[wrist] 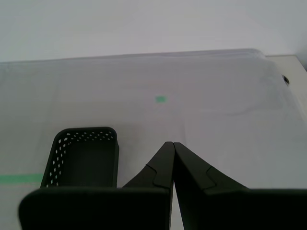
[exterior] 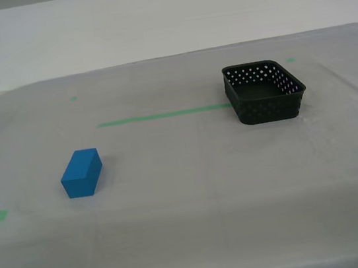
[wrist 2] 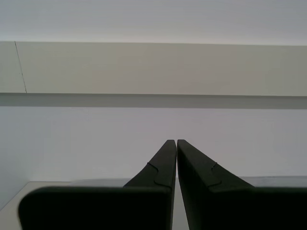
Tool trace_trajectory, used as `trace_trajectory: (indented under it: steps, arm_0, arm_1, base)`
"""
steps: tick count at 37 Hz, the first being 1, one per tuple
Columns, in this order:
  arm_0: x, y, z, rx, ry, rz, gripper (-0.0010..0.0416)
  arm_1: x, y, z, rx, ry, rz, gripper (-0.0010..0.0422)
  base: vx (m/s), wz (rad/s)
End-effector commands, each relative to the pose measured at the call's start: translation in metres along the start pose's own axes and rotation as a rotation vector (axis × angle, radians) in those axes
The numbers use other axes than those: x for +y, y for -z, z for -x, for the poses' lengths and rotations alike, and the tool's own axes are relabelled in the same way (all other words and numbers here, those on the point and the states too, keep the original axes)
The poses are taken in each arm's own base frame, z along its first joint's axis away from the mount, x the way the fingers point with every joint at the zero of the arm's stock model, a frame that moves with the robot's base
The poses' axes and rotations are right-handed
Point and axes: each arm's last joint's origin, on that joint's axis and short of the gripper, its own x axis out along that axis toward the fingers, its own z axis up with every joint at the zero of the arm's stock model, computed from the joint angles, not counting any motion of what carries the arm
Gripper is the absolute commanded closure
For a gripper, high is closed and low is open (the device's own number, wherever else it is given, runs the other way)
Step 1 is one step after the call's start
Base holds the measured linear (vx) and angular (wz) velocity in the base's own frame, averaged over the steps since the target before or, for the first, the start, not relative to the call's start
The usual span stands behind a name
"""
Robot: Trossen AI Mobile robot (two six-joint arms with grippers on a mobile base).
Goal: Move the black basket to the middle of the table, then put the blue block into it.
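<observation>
The black basket (exterior: 265,91) stands upright and empty on the table (exterior: 192,225), toward the exterior view's right, at the end of a green tape line (exterior: 163,115). It also shows in the first wrist view (wrist: 84,157), beside my first gripper (wrist: 172,143), which is shut and empty above the cloth. The blue block (exterior: 82,173) lies on the cloth at the exterior view's left, far from the basket. My second gripper (wrist 2: 176,141) is shut and empty, pointing at a pale wall. Neither gripper shows in the exterior view.
Small green tape bits lie on the cloth (exterior: 1,215) (exterior: 72,98) (exterior: 290,59); one shows in the first wrist view (wrist: 160,99). The table's far edge meets a white wall (exterior: 162,16). Bare cloth lies between block and basket.
</observation>
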Motion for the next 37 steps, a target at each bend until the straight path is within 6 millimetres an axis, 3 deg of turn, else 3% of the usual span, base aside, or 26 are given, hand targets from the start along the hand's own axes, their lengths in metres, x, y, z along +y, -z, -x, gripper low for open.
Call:
trace_trajectory:
  steps: [1, 20, 37]
  arm_0:
    - [0.0, -0.002, 0.001, 0.043, -0.004, -0.004, 0.0406]
    - [0.006, -0.013, -0.008, 0.244, -0.18, -0.01, 0.0406]
    - [0.008, -0.024, -0.001, 0.199, -0.18, -0.008, 0.0406]
  arm_1:
    - [0.0, -0.001, 0.0, -0.005, 0.0, -0.002, 0.0412]
    - [0.0, -0.001, 0.0, -0.005, -0.001, -0.001, 0.0412]
    - [0.0, -0.001, 0.0, -0.005, 0.0, -0.001, 0.0412]
  base:
    - [0.0, 0.0]
    - [0.0, 0.0]
    - [0.0, 0.0]
